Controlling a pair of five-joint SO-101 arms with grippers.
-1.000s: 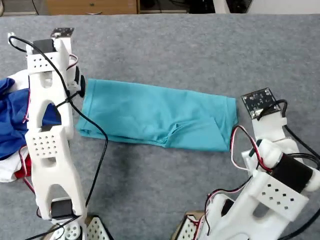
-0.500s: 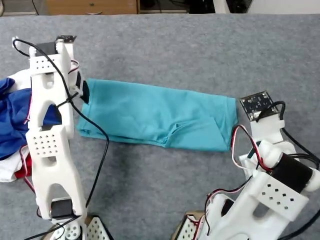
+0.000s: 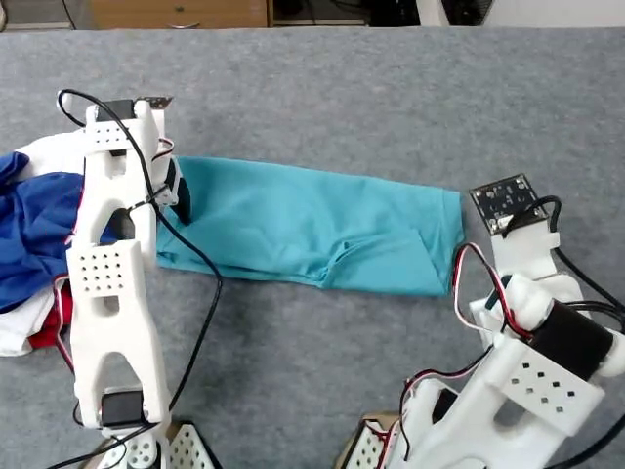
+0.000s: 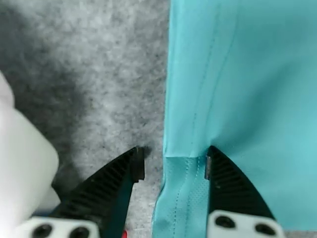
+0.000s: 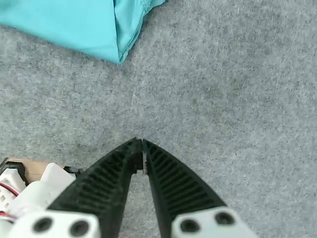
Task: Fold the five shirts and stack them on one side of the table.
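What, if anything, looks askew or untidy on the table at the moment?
The teal shirt lies in a long strip with a rumpled crease right of its middle. At the left edge of the table, blue, white and red shirts sit in an unfolded heap.

White arms [image 3: 107, 293], black ridged hands [image 4: 173, 159] [image 5: 142, 148]

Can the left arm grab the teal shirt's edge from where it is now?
Probably yes. The left gripper is open, its jaws either side of the hemmed edge of the teal shirt, one over the cloth, one over the grey table; nothing else lies between them.
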